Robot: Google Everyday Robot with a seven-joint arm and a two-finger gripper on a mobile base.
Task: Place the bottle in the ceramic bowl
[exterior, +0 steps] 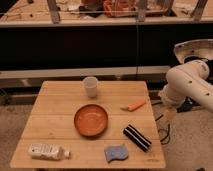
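**A:** Lower left, nearest us, the bottle (47,151) lies on its side on the wooden worktop (60,125). The bowl (91,120) sits mid-frame, well apart.

**B:** At the right edge, the end effector (170,114) hangs open and empty, probably keeping clear of the worktop. A dark counter (75,45) runs behind.

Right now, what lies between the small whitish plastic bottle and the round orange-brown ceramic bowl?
Camera view: only bare wooden table between bottle and bowl. The gripper hangs off the table's right edge.

1 each | bottle (47,151) | bowl (91,120) | cup (90,86) | sponge (116,152) | striped block (137,138) | orange piece (135,105) | tool (170,114), right of table (55,100)
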